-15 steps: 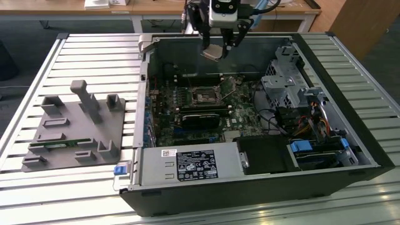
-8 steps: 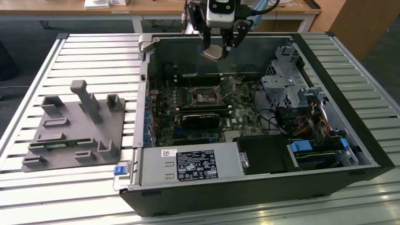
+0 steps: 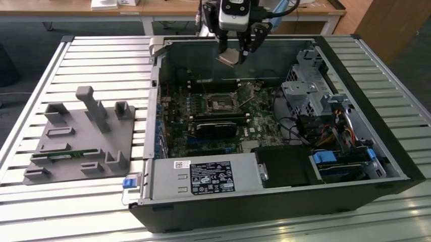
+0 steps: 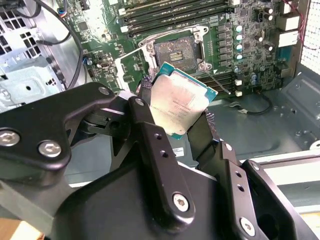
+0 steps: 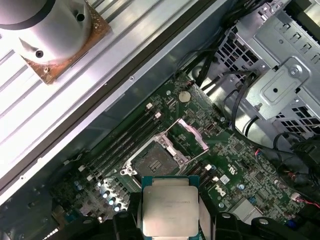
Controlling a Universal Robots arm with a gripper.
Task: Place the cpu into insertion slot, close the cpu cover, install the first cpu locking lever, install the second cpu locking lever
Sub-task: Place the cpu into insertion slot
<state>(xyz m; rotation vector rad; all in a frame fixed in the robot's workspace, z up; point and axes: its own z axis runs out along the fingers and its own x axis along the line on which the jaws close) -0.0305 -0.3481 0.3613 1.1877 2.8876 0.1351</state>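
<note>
My gripper (image 3: 235,52) hangs above the back of the open computer case, shut on the cpu (image 3: 228,58), a flat silver-topped chip held tilted by two opposite edges. In both wrist views the cpu (image 4: 180,102) (image 5: 169,210) sits between the black fingers (image 4: 150,125), well above the motherboard. The insertion slot (image 3: 221,102) (image 4: 175,49) (image 5: 154,160) lies below on the board, dark, square and bare. Beside it the cpu cover (image 5: 192,134) (image 4: 131,62) stands swung up and open. A thin wire locking lever (image 4: 216,80) sticks out next to the slot.
A long black card (image 3: 215,127) lies just in front of the slot. A metal drive cage (image 3: 310,91) with cables fills the case on the exterior view's right, the power supply (image 3: 202,176) the front. A grey fixture plate (image 3: 81,136) rests on the slatted table (image 3: 101,55).
</note>
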